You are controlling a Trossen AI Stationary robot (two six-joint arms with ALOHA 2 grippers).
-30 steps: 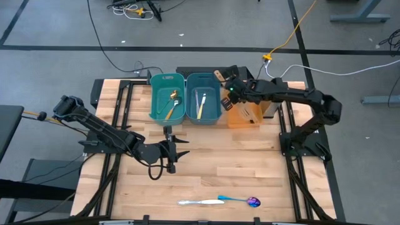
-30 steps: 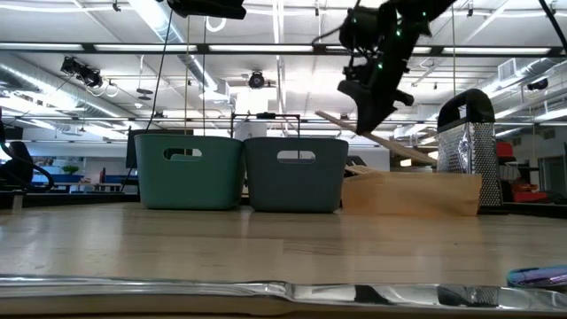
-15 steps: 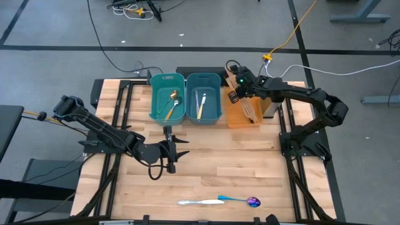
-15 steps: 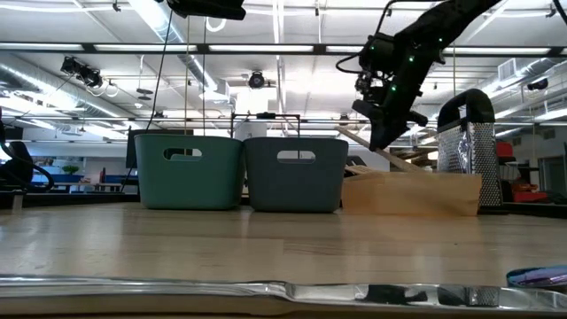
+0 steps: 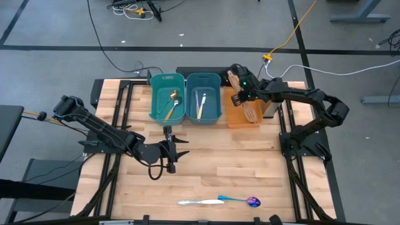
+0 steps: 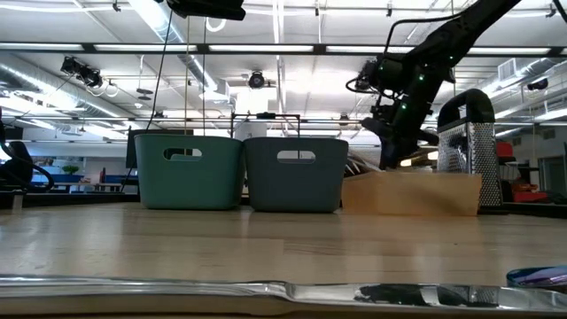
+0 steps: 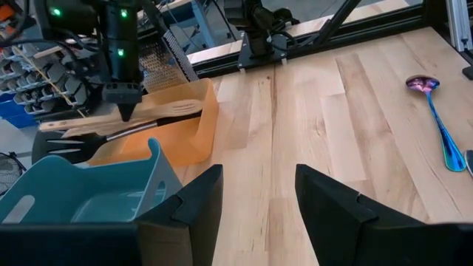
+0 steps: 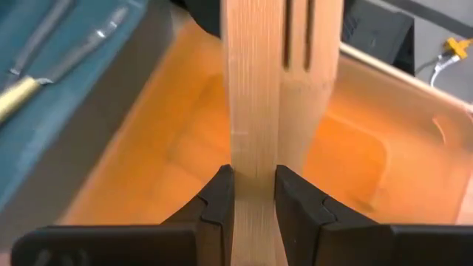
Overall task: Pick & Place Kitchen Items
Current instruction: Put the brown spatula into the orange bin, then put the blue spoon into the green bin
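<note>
Your pale wooden spatula [image 8: 277,89] sits clamped between the fingers of the right gripper [image 8: 253,193], which pinch its flat handle from both sides. In the right wrist view the slotted blade points away over the orange tray [image 8: 355,159], and the high view puts that gripper [image 5: 239,94] above the tray's far end, just beside the right teal bin [image 5: 203,97]. From the left wrist view you can see a second wooden spatula [image 7: 159,111] and the black slotted spatula [image 7: 66,148] lying across the tray [image 7: 188,144], their ends sticking out past its rim. A metal grater [image 6: 467,133] stands behind the tray in the low view.

The left teal bin [image 5: 167,97] holds a gold spoon [image 5: 173,95]; the right one holds cream-handled cutlery [image 5: 201,104].

Near the front edge of the table [image 5: 250,162] you have two items lying flat: a silver utensil [image 5: 200,202] and, touching its end, the blue-handled purple spoon [image 5: 240,200].

Your left gripper [image 5: 177,149] hangs well above the middle of the table, well apart from everything, its fingers [image 7: 199,203] spread wide with nothing between them.
</note>
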